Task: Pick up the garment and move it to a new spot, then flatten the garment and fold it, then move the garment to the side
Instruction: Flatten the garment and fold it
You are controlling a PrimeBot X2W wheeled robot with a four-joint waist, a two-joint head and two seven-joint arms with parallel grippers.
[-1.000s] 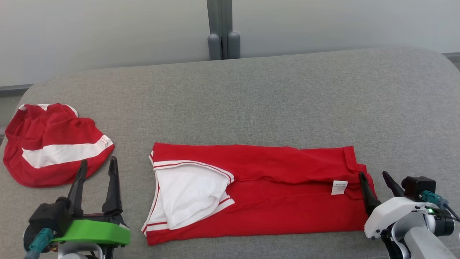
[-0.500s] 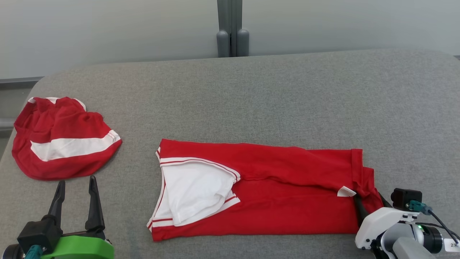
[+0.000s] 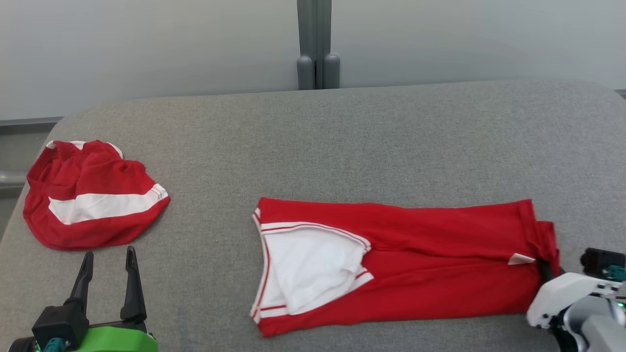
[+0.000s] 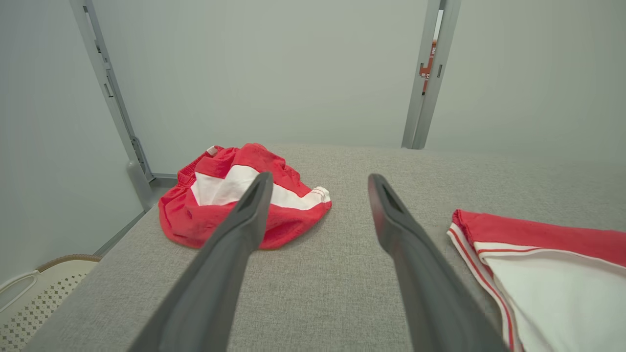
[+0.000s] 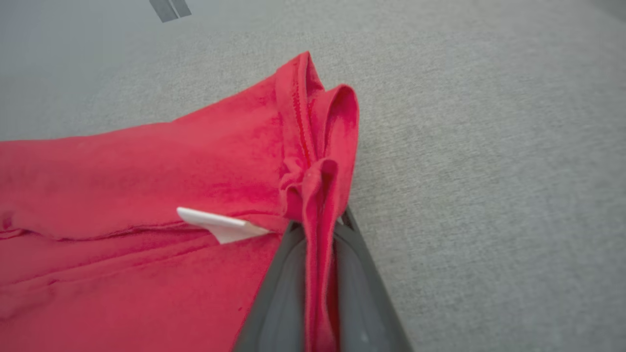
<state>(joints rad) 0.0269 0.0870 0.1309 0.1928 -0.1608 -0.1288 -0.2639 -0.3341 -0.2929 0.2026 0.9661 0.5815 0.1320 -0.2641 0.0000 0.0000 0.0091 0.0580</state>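
Garment (image 3: 440,293), red with white panel, folded, lying right of centre on my grey tabletop (image 3: 342,146); right gripper (image 5: 320,222) clamped on its right hem, left gripper (image 3: 109,253) spread apart at near left.

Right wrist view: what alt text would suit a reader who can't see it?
The right pincer is shut on a bunched hem fold of a red garment lying on a grey fabric surface. A small white label sticks out beside the grip.
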